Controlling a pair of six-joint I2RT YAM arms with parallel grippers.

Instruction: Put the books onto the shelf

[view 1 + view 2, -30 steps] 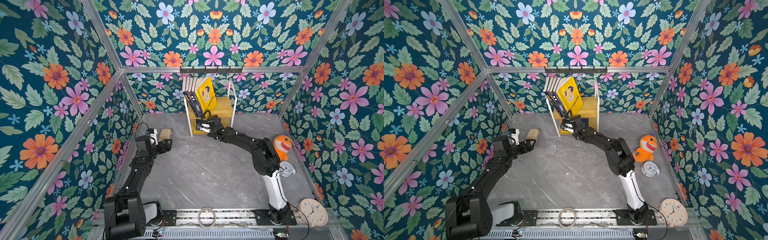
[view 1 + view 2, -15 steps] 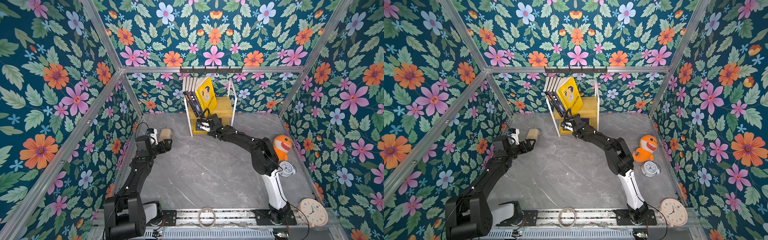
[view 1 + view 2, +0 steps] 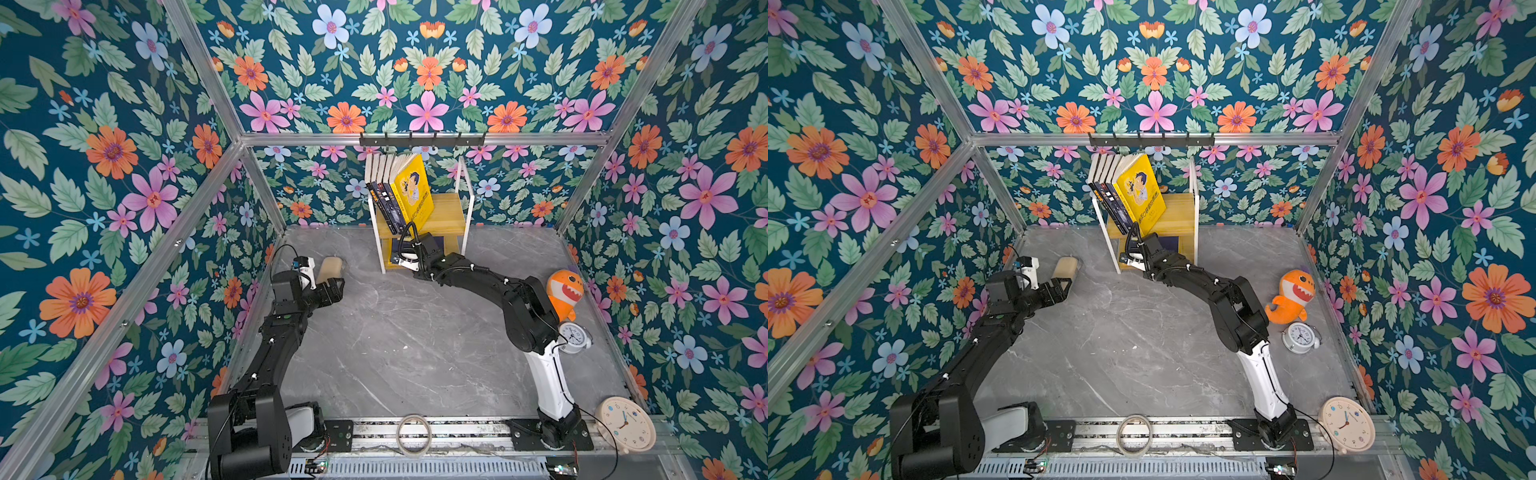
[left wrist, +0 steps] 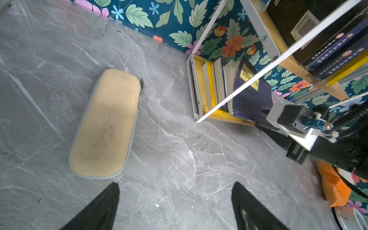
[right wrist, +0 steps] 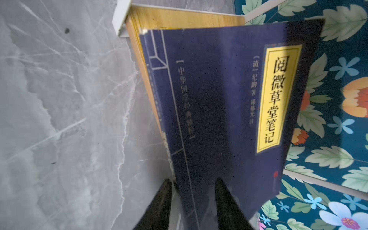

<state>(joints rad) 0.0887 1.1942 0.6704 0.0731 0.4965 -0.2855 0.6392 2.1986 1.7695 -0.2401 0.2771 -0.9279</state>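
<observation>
The shelf (image 3: pixel 448 211) (image 3: pixel 1179 216) stands against the back wall. On its top board a yellow book (image 3: pixel 413 189) leans on several dark books (image 3: pixel 384 199). More books (image 4: pixel 218 83) stand on the bottom board. The outermost of these is a navy book (image 5: pixel 219 99) (image 4: pixel 253 95) with a yellow title label. My right gripper (image 5: pixel 193 181) (image 3: pixel 409 251) is at the lower tier. Its jaws stand apart on either side of that book's near edge, with a gap showing. My left gripper (image 4: pixel 175 185) (image 3: pixel 336 286) hangs open over bare floor, near the left wall.
A beige oblong case (image 4: pixel 105 123) (image 3: pixel 330 268) lies just ahead of the left gripper. An orange shark plush (image 3: pixel 565 291), an alarm clock (image 3: pixel 573 336) and a round clock (image 3: pixel 625 424) sit along the right wall. A tape roll (image 3: pixel 413 434) lies on the front rail.
The right gripper's jaws have parted from the navy book, which now rests on the lower board. The left arm has not moved.
</observation>
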